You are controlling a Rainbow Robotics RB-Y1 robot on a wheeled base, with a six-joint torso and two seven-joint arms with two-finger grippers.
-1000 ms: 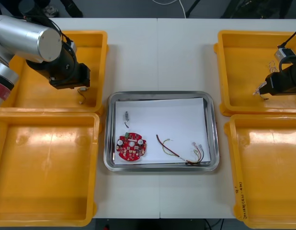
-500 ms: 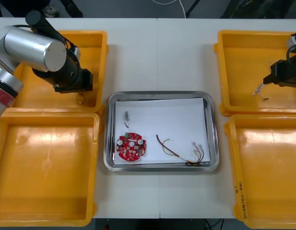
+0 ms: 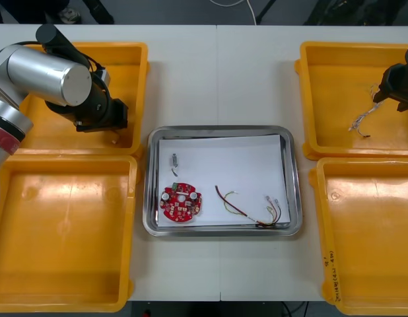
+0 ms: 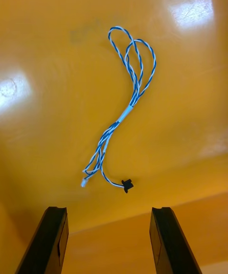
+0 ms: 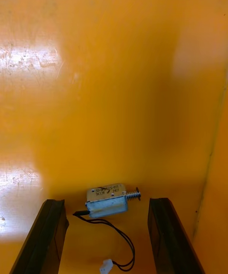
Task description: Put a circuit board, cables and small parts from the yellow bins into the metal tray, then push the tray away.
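Blue-and-white twisted cable (image 4: 126, 112) lies looped, black-plugged; right gripper (image 4: 108, 210) spread wide.

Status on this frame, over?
Left gripper open over small metal part, far left bin. Right gripper open over blue and white cable, far right bin. Circuit board already in tray. Nothing in the way.

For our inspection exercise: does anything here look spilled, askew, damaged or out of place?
Nothing stands out: circuit board, red and yellow cable and small metal part lie inside the metal tray; left claw and right claw hover open over the far yellow bins.
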